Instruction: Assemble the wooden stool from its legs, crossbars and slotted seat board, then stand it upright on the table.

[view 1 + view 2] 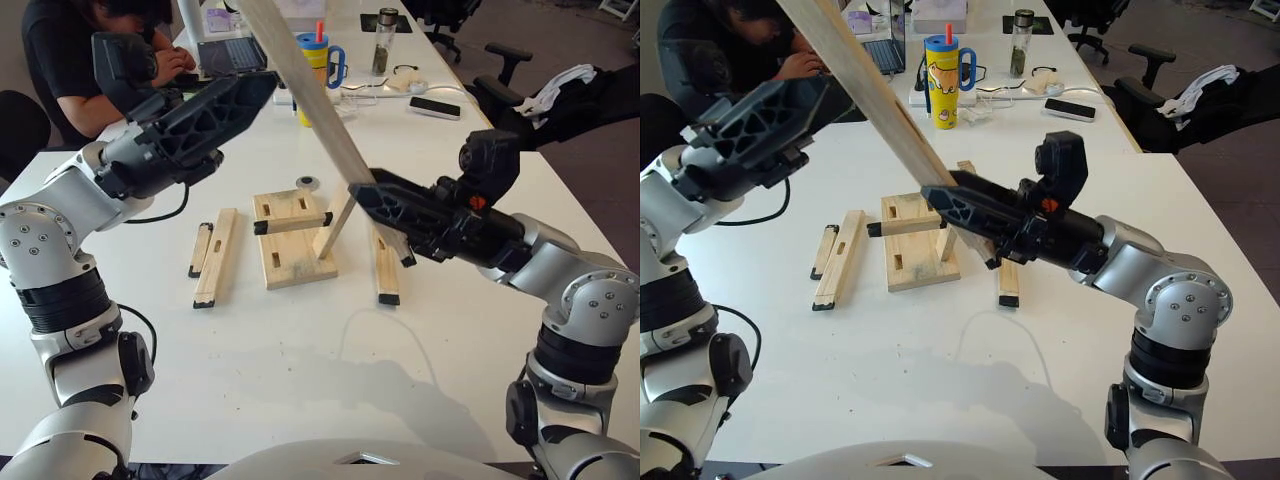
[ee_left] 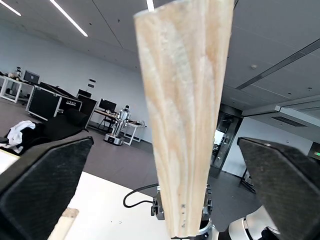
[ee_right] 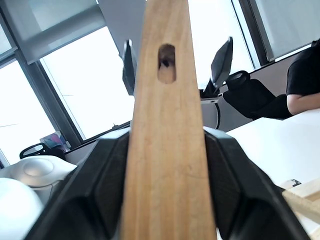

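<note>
Right hand is clamped low on the long pale wooden leg, which slants above the square slotted seat board on the white counter. Left hand gapes just short of its upper stretch. Best it moves in and closes gently first, steadying the leg before it goes down into a slot.

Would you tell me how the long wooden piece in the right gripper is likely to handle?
The long wooden piece is probably stiff: it runs straight though the right gripper holds it only near its lower end. Held so low, it may pivot in that grip. Its flat faces make rolling unlikely.
</note>
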